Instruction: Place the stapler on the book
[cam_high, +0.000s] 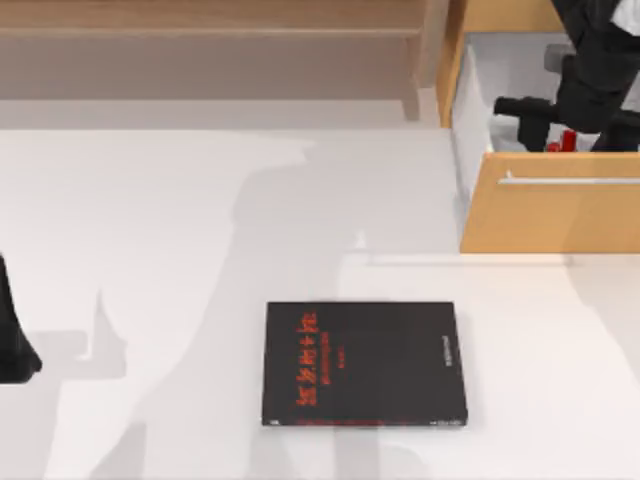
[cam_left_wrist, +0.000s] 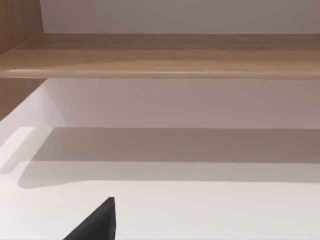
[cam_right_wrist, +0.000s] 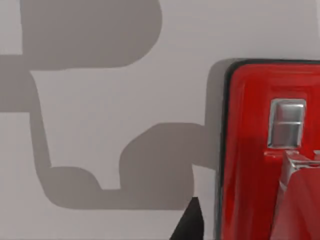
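Observation:
The black book (cam_high: 364, 363) with red characters lies flat on the white table, near the front and a little right of centre. My right gripper (cam_high: 578, 122) reaches down into the open wooden drawer (cam_high: 560, 215) at the back right. A sliver of the red stapler (cam_high: 567, 141) shows just under it. The right wrist view has the glossy red stapler (cam_right_wrist: 255, 160), with its metal plate, lying on the drawer's pale floor very close to the camera. My left gripper (cam_high: 12, 345) is parked at the table's left edge, far from the book.
A long wooden shelf (cam_high: 210, 40) runs along the back of the table, and the left wrist view faces this shelf (cam_left_wrist: 165, 57). The drawer front with its metal handle (cam_high: 570, 181) juts out over the table's back right. White tabletop (cam_high: 180, 250) lies between book and drawer.

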